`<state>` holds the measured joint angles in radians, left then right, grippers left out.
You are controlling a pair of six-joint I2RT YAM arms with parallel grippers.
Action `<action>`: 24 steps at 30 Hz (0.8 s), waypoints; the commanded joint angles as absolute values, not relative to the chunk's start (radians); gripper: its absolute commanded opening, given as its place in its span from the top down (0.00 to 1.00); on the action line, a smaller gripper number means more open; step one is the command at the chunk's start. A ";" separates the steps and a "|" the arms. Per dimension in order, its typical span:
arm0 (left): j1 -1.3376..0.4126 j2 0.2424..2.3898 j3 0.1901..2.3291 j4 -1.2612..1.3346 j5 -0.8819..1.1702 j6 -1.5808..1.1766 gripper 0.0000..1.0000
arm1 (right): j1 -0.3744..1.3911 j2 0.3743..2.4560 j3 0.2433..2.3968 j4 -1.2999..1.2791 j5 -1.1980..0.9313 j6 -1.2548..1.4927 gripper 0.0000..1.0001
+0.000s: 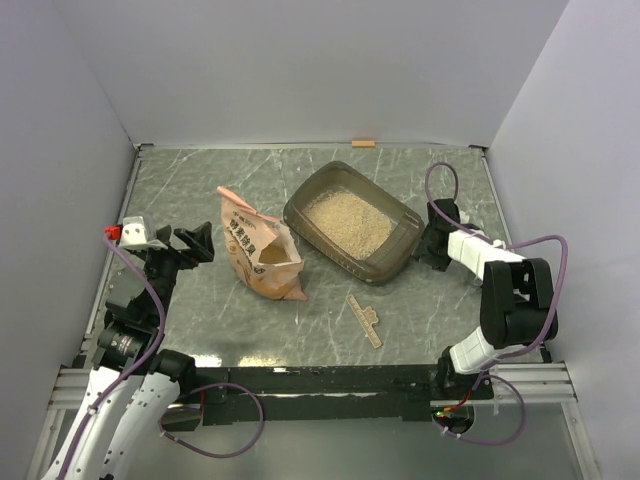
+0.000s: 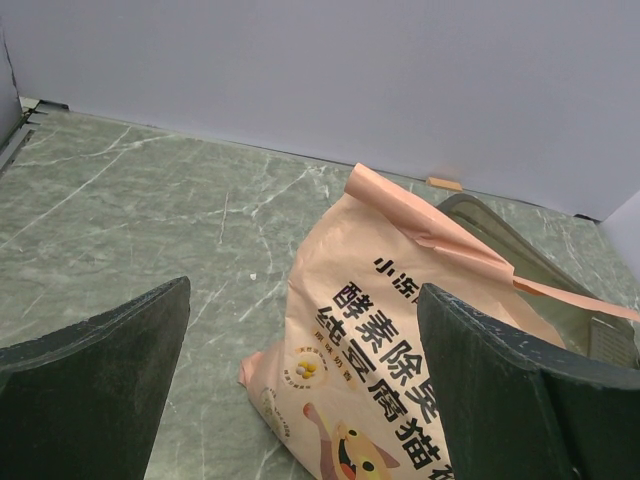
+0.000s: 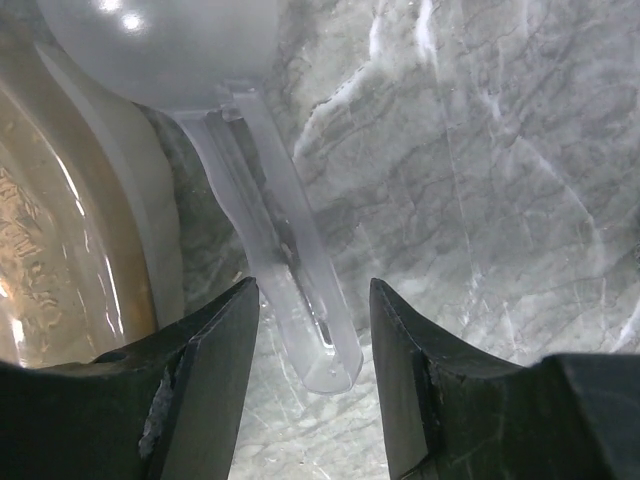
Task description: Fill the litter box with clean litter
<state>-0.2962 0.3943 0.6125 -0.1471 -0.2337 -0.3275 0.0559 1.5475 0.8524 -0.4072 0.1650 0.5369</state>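
Litter box (image 1: pixel 395 262): on the table (image 1: pixel 200 190), with a layer of pale litter (image 1: pixel 347 222) inside.
Bag (image 1: pixel 262 255): just left of the litter box, top torn open.
Left gripper (image 1: pixel 200 243): beyond the bag from the litter box, fingers spread wide, holding nothing.
Right gripper (image 3: pixel 312 300): at the litter box's right wall, fingers part open either side of a clear scoop (image 3: pixel 280 250) handle; whether they touch it I cannot tell.
Tan strip (image 1: pixel 365 320): just in front of the litter box.

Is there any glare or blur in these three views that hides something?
Top external: even light, the litter box reads clearly. Left wrist: the orange bag has sharp print, the left fingers look softer. Right wrist: glare spots on the translucent scoop bowl; its handle shows plainly between the right fingers.
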 commanded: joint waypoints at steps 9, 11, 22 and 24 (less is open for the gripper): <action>-0.298 0.380 0.627 -0.127 -0.238 -0.328 0.01 | 0.049 1.609 0.877 -0.423 0.087 0.520 0.61; -0.298 0.380 0.626 -0.127 -0.239 -0.327 0.01 | 0.049 1.612 0.877 -0.426 0.083 0.523 0.81; -0.298 0.388 0.627 -0.124 -0.229 -0.328 0.01 | 0.054 1.435 0.844 -0.477 0.210 0.525 1.00; -0.298 0.391 0.629 -0.127 -0.218 -0.328 0.01 | 0.064 1.338 0.853 -0.520 0.238 0.520 1.00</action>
<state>-0.2962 0.3882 0.6125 -0.1474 -0.2333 -0.3271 0.0544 1.5173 0.8421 -0.4564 0.1482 0.5255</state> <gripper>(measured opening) 0.993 0.313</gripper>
